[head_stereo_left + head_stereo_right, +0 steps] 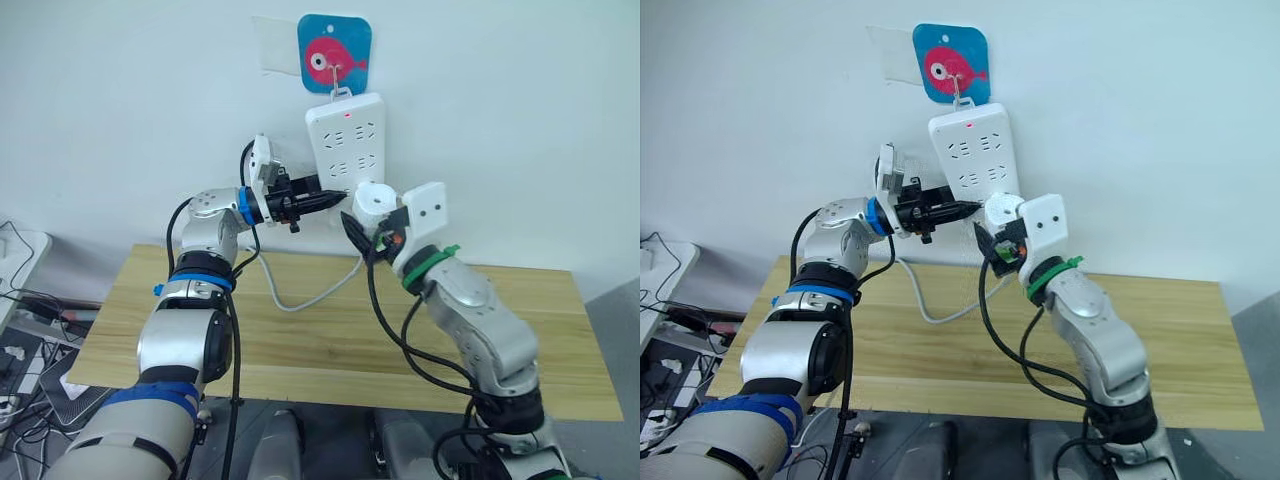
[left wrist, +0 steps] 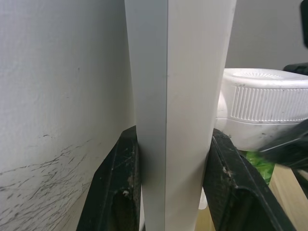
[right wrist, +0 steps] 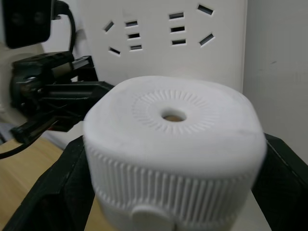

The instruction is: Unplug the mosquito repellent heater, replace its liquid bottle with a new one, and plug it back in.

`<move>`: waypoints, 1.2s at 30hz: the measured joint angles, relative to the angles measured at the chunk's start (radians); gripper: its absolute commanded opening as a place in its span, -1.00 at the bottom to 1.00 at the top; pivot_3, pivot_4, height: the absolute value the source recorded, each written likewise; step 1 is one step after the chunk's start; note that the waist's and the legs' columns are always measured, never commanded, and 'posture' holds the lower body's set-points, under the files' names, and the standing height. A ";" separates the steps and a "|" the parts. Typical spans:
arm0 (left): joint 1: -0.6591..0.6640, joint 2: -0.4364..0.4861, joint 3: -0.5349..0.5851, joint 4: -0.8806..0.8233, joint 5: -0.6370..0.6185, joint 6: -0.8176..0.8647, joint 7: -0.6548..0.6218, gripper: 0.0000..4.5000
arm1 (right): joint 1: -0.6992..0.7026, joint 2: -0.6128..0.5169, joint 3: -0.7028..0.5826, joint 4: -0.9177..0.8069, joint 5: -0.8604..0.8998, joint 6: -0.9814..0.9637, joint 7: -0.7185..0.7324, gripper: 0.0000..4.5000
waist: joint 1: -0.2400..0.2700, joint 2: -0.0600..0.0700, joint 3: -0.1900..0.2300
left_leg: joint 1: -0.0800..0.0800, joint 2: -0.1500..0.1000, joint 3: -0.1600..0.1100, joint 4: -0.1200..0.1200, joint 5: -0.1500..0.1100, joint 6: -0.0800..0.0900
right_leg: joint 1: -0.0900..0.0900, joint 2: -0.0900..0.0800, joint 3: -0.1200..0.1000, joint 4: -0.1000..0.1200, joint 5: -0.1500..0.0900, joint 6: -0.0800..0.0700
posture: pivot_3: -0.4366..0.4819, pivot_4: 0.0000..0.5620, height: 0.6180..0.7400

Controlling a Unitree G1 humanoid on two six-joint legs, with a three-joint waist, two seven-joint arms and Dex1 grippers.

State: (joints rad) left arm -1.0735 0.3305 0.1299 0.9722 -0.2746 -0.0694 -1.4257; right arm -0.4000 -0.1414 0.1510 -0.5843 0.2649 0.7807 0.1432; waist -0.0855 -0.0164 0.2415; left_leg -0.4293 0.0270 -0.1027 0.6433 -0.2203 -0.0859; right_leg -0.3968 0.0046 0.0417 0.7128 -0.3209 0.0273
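Note:
A white power strip (image 1: 345,140) hangs upright on the wall with a red light near its top. My left gripper (image 1: 335,198) is shut on its lower left edge; the left wrist view has one black finger (image 2: 118,187) on each side of the strip (image 2: 173,96). The mosquito repellent heater (image 1: 375,200), white with a ribbed side and a hole in its top, sits at the strip's lower right. My right gripper (image 3: 173,183) is shut on the heater (image 3: 173,139). Something green (image 2: 260,166) shows under it. The liquid bottle is hidden. I cannot tell whether the heater is in a socket.
A wooden table (image 1: 330,330) stands below against the wall. The strip's white cable (image 1: 300,295) loops down onto it. A blue plate with a pink fish (image 1: 334,52) carries the hook. Cables and boxes (image 1: 30,310) lie at the far left.

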 measured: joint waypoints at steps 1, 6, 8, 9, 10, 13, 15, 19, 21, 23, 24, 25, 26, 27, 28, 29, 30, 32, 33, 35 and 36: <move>-0.001 0.000 -0.001 0.001 -0.001 0.000 0.000 -0.42 | 0.013 -0.018 -0.019 -0.039 0.022 0.032 0.012 0.98 | 0.001 0.000 0.000 | 0.000 0.000 0.000 0.000 0.000 0.000 | 0.000 0.000 0.000 0.001 0.000 0.000 | -0.18 -0.31 1.00; -0.002 0.017 -0.003 0.008 0.000 0.000 0.000 -0.42 | 0.064 -0.104 -0.143 -0.203 0.160 0.187 0.071 0.98 | 0.001 0.000 0.000 | 0.001 0.000 -0.001 0.001 -0.002 0.003 | 0.000 0.001 0.000 0.003 0.000 0.000 | -0.19 -0.29 1.00; -0.004 0.019 -0.005 0.012 0.002 -0.003 0.001 -0.42 | 0.090 -0.151 -0.188 -0.249 0.222 0.226 0.105 0.98 | 0.001 0.000 0.000 | 0.001 0.000 -0.001 0.001 -0.002 0.003 | 0.000 0.002 0.000 0.003 0.000 0.000 | -0.19 -0.30 1.00; -0.006 0.019 -0.006 0.014 0.004 -0.005 0.003 -0.27 | 0.110 -0.176 -0.211 -0.266 0.247 0.238 0.126 0.99 | 0.001 0.000 0.000 | 0.001 0.000 -0.001 0.001 -0.002 0.003 | 0.000 0.002 0.000 0.002 0.000 0.000 | -0.19 -0.30 1.00; -0.008 0.020 -0.007 0.017 0.005 -0.004 0.004 -0.10 | 0.127 -0.196 -0.227 -0.272 0.269 0.240 0.145 0.91 | 0.001 0.000 0.000 | 0.001 0.000 -0.001 0.001 -0.002 0.004 | 0.000 0.002 0.000 0.002 0.000 0.000 | -0.19 -0.29 1.00; -0.011 0.028 -0.013 0.038 0.014 -0.002 0.001 0.23 | 0.155 -0.240 -0.260 -0.275 0.320 0.241 0.191 0.59 | -0.001 0.000 0.000 | 0.001 0.000 0.000 0.002 -0.002 0.004 | 0.000 0.002 0.000 0.004 0.000 0.000 | -0.19 -0.29 1.00; -0.011 0.031 -0.016 0.052 0.019 -0.001 0.002 0.54 | 0.151 -0.244 -0.266 -0.270 0.347 0.234 0.203 0.25 | -0.003 0.000 0.000 | 0.003 0.000 0.000 0.002 -0.002 0.004 | 0.001 0.002 0.001 0.005 0.000 0.000 | -0.19 -0.29 1.00; -0.009 0.082 -0.016 0.056 0.028 0.001 0.002 1.00 | 0.135 -0.245 -0.262 -0.223 0.353 0.206 0.213 -0.42 | -0.005 0.000 0.000 | 0.004 0.001 0.000 0.001 -0.001 0.004 | 0.001 0.003 0.001 0.006 0.000 0.000 | -0.16 -0.26 1.00; 0.009 0.117 -0.016 0.049 0.030 0.001 -0.001 1.00 | 0.120 -0.243 -0.245 -0.199 0.353 0.190 0.216 -0.72 | -0.007 0.000 0.000 | 0.004 0.001 0.000 0.001 -0.001 0.004 | 0.001 0.003 0.001 0.006 0.000 0.000 | -0.13 -0.25 1.00; 0.046 0.148 -0.016 0.034 0.034 0.001 -0.002 1.00 | 0.102 -0.232 -0.220 -0.181 0.351 0.168 0.220 -0.98 | -0.004 0.000 0.000 | 0.004 0.001 0.000 0.001 -0.001 0.004 | 0.001 0.003 0.001 0.005 0.000 0.000 | -0.10 -0.25 1.00; 0.073 0.160 -0.016 0.012 0.034 0.002 -0.003 1.00 | 0.096 -0.224 -0.206 -0.171 0.349 0.157 0.221 -0.98 | -0.003 0.000 0.000 | 0.004 0.002 0.000 0.001 -0.001 0.004 | 0.001 0.003 0.001 0.005 0.000 0.000 | -0.08 -0.24 1.00; 0.117 0.175 -0.016 -0.041 0.032 0.013 -0.006 1.00 | 0.086 -0.213 -0.184 -0.153 0.345 0.143 0.222 -0.98 | -0.004 0.000 0.000 | 0.004 0.002 0.000 0.001 -0.001 0.004 | 0.001 0.003 0.001 0.005 0.000 0.000 | -0.06 -0.24 1.00; 0.150 0.181 -0.016 -0.080 0.027 0.027 -0.008 1.00 | 0.082 -0.204 -0.168 -0.143 0.344 0.134 0.223 -0.98 | -0.002 0.000 0.000 | 0.004 0.002 0.000 0.001 -0.001 0.004 | 0.001 0.003 0.001 0.006 0.000 0.000 | -0.05 -0.24 1.00; 0.188 0.186 -0.016 -0.132 0.017 0.048 -0.009 1.00 | 0.076 -0.200 -0.147 -0.129 0.343 0.124 0.225 -0.98 | 0.000 0.000 0.000 | 0.004 0.002 0.000 0.001 -0.001 0.004 | 0.001 0.003 0.001 0.006 0.000 0.000 | -0.05 -0.24 1.00; 0.237 0.192 -0.015 -0.213 0.000 0.080 -0.007 1.00 | 0.069 -0.196 -0.125 -0.118 0.338 0.115 0.227 -0.98 | 0.002 0.000 0.000 | 0.004 0.002 -0.001 0.001 -0.001 0.004 | 0.001 0.002 0.001 0.005 0.000 0.000 | -0.04 -0.24 1.00; 0.275 0.193 -0.015 -0.279 -0.016 0.110 -0.006 1.00 | 0.066 -0.193 -0.111 -0.110 0.335 0.108 0.227 -0.98 | 0.003 0.000 0.000 | 0.004 0.002 -0.001 0.001 -0.001 0.004 | 0.001 0.002 0.001 0.005 0.000 0.000 | -0.03 -0.24 1.00; 0.321 0.197 -0.013 -0.369 -0.040 0.151 0.000 1.00 | 0.060 -0.191 -0.089 -0.100 0.326 0.098 0.228 -0.98 | 0.006 0.000 0.000 | 0.003 0.002 -0.002 0.001 -0.001 0.004 | 0.001 0.002 0.000 0.005 0.000 0.000 | -0.01 -0.24 1.00; 0.399 0.202 -0.013 -0.542 -0.085 0.232 0.020 1.00 | 0.049 -0.188 -0.053 -0.074 0.302 0.080 0.228 -0.98 | 0.011 0.000 0.000 | 0.003 0.002 -0.003 0.001 -0.001 0.003 | 0.002 0.002 0.000 0.005 0.000 0.000 | 0.02 -0.25 1.00; 0.430 0.205 -0.013 -0.622 -0.109 0.272 0.037 1.00 | 0.045 -0.186 -0.039 -0.063 0.293 0.075 0.227 -0.98 | 0.014 0.000 0.000 | 0.003 0.002 -0.003 0.001 -0.001 0.003 | 0.002 0.002 0.000 0.004 0.000 0.000 | 0.04 -0.25 1.00; 0.480 0.209 -0.013 -0.756 -0.148 0.338 0.073 1.00 | 0.031 -0.183 -0.018 -0.036 0.266 0.055 0.226 -0.98 | 0.024 0.000 0.000 | 0.004 0.002 -0.003 0.001 -0.001 0.003 | 0.002 0.002 0.000 0.004 0.000 0.000 | 0.06 -0.24 1.00; 0.496 0.211 -0.014 -0.806 -0.162 0.360 0.088 1.00 | 0.026 -0.183 -0.014 -0.024 0.258 0.046 0.225 -0.98 | 0.026 0.000 0.000 | 0.004 0.002 -0.002 0.001 -0.001 0.003 | 0.002 0.002 0.000 0.005 0.000 0.000 | 0.06 -0.24 1.00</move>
State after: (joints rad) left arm -0.5775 0.5415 0.1158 0.1663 -0.4363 0.2909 -1.3376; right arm -0.3744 -0.3247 0.1372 -0.6079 0.5229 0.8263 0.3677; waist -0.0591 -0.0164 0.2417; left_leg -0.4254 0.0289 -0.1051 0.6444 -0.2213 -0.0825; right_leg -0.3949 0.0063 0.0417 0.7173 -0.3208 0.0271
